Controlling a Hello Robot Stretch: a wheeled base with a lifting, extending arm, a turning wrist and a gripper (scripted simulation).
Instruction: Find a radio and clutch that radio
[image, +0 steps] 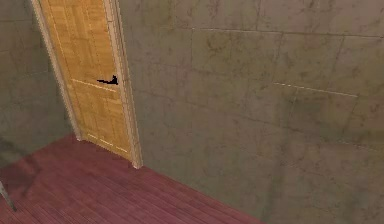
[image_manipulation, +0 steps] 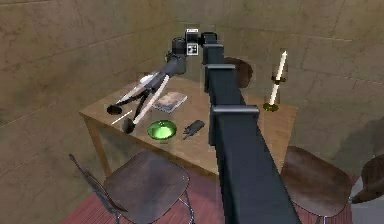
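The pincer (image_manipulation: 130, 108) shows against the wooden table (image_manipulation: 272, 128); I cannot tell whether it holds anything.

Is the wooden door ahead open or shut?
Shut. The door sits flush in its frame, with no gap showing along either edge.

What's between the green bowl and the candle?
Arm side view: a small dark oblong thing beside the green bowl; the arm's bar covers the rest before the candle.
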